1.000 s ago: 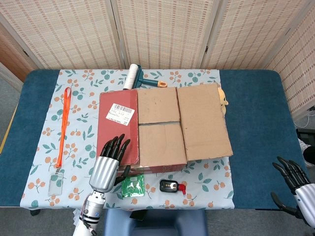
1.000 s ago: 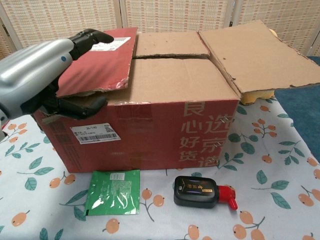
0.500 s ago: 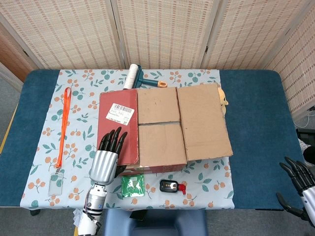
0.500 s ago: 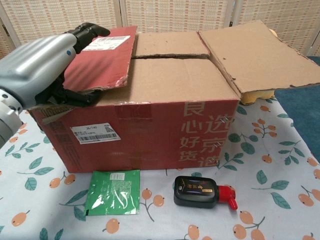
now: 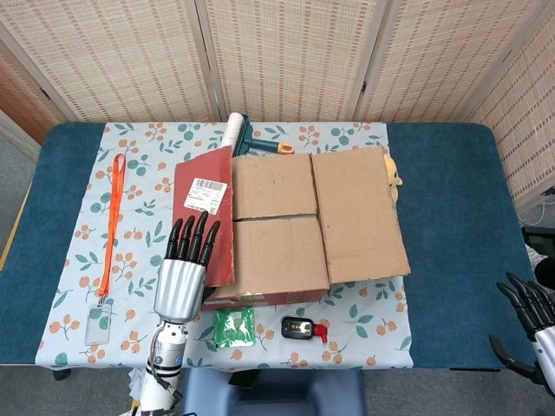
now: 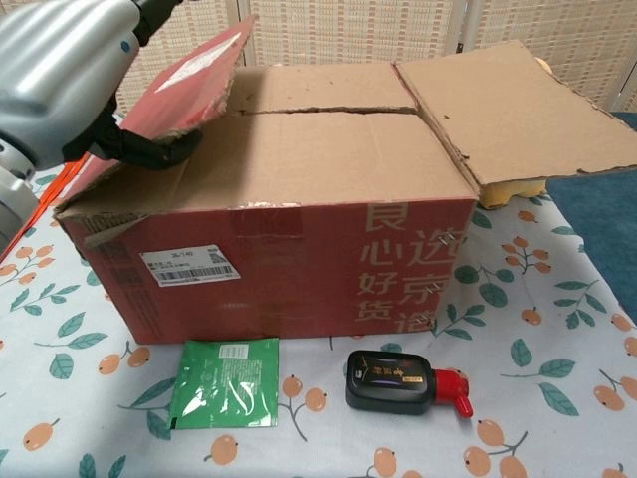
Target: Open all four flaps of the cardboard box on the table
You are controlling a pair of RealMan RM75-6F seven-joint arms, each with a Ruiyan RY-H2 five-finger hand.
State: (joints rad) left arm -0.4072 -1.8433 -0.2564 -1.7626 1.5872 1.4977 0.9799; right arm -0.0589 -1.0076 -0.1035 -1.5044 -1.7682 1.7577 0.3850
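Observation:
The red cardboard box (image 5: 260, 297) (image 6: 299, 259) stands mid-table. Its left flap (image 5: 211, 208) (image 6: 189, 85), red with a white label, is tilted up off the top. My left hand (image 5: 185, 273) (image 6: 60, 70) props that flap up at its near edge, wide open and not gripping it. The right flap (image 5: 357, 212) (image 6: 518, 110) lies folded outward. The far inner flap (image 5: 273, 185) and the near inner flap (image 5: 279, 251) lie flat over the opening. My right hand (image 5: 531, 321) hangs off the table's right end, fingers apart, holding nothing.
In front of the box lie a green packet (image 5: 233, 328) (image 6: 226, 381) and a black bottle with a red cap (image 5: 303, 328) (image 6: 398, 382). An orange lanyard (image 5: 111, 217) runs along the left. A lint roller (image 5: 236, 134) lies behind the box, and a yellow object (image 5: 395, 178) peeks from under the right flap.
My left hand has lifted the left flap from a slight tilt to a steep upward tilt. The right hand has barely shifted.

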